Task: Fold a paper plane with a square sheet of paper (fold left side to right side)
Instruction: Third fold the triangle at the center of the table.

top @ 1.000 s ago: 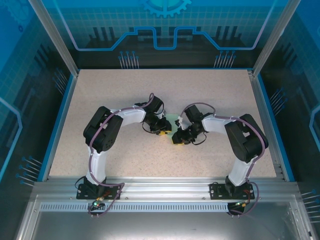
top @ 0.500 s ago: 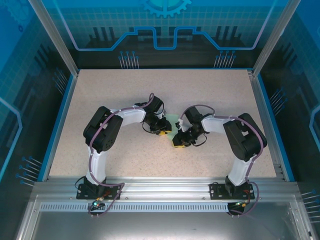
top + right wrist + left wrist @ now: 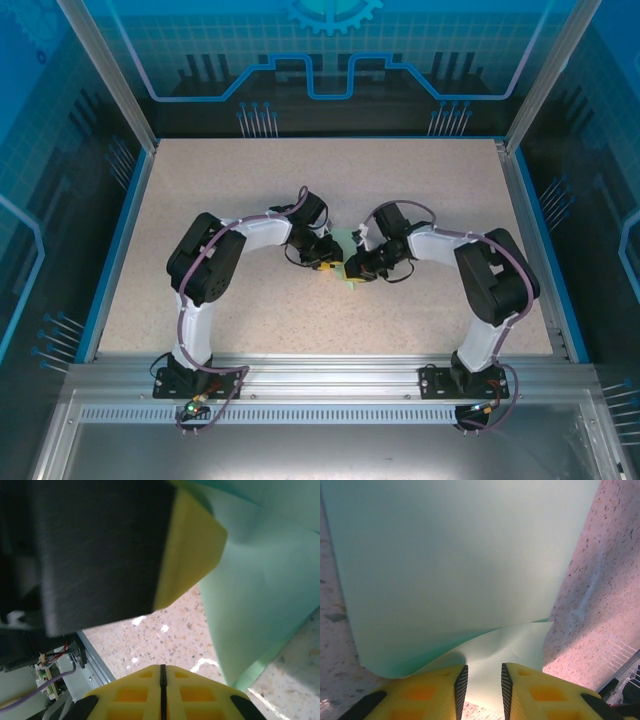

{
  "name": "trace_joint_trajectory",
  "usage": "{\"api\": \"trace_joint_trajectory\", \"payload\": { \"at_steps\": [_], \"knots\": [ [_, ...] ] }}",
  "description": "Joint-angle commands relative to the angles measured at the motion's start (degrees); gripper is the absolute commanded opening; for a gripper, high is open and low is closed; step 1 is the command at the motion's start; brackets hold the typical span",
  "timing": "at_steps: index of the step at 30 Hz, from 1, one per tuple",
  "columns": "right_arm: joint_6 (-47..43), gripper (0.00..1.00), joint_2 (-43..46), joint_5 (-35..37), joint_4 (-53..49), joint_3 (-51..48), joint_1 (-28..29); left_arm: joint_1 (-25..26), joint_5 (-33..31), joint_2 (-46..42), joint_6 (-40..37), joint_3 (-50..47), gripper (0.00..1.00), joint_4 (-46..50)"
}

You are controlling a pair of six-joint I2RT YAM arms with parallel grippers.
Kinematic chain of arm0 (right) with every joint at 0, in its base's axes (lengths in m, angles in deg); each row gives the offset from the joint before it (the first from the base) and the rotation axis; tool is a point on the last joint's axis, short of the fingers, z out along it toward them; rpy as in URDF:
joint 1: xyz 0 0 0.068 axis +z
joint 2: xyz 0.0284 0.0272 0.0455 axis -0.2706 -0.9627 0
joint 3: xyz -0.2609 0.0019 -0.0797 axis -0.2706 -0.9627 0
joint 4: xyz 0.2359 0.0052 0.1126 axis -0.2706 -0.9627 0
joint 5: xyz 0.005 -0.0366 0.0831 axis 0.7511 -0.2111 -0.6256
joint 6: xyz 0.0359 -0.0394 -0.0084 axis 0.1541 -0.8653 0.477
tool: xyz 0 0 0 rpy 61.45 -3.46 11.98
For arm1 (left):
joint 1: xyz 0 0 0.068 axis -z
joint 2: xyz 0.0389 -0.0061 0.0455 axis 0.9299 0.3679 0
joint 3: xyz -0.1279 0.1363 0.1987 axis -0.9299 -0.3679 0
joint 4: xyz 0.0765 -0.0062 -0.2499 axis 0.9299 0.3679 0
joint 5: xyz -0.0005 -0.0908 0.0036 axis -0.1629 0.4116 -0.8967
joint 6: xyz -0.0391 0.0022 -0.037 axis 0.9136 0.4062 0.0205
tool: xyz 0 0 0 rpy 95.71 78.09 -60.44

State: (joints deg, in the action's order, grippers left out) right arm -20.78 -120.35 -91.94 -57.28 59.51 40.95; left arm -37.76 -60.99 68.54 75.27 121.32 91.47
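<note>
Two sets of jaws meet over one thin, pale mint-green square sheet of paper (image 3: 460,570) on the speckled beige desk (image 3: 605,605). On the left arm, the left jaws stand a narrow gap apart, their yellow fingers (image 3: 420,695) low over the desk. The sheet's lower layer runs straight into that gap, while its upper layer lifts and curls just ahead of them. I cannot tell whether they bear on the lower layer or merely straddle it. The right jaws are pressed together on nothing. The sheet lies ahead and to the right of them, with one left finger (image 3: 190,550) close ahead, up and to the left.

The step in hand looks like laying the turned-over side down and creasing it. To do it well, the left jaws should pin the lower layer. The free edges should be squared before any pressing. The right jaws should then slide along the fold from one end, lightly, since paper this thin will likely buckle or skid.

Count: one sheet, doubled into two layers; two arms; four fingers; one desk.
</note>
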Motion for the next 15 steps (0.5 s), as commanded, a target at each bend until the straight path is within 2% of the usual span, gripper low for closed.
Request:
{"api": "trace_joint_trajectory", "payload": {
  "at_steps": [1, 9, 15],
  "knots": [
    [1.08, 0.08, -3.27, 1.84, -0.75, 1.54, 1.0, 1.05, -4.55, 2.32, -0.67, -1.32, 0.3, 4.46],
    [0.75, 0.07, -4.95, 10.13, -7.19, 0.84, 1.13, 0.81, -5.05, 2.39, -1.55, 0.45, 0.3, 5.68],
    [0.64, 0.06, -4.84, 13.5, -8.31, -3.19, 1.03, -0.08, -5.08, 2.25, -3.09, 4.38, 0.31, 7.96]
  ]
}}
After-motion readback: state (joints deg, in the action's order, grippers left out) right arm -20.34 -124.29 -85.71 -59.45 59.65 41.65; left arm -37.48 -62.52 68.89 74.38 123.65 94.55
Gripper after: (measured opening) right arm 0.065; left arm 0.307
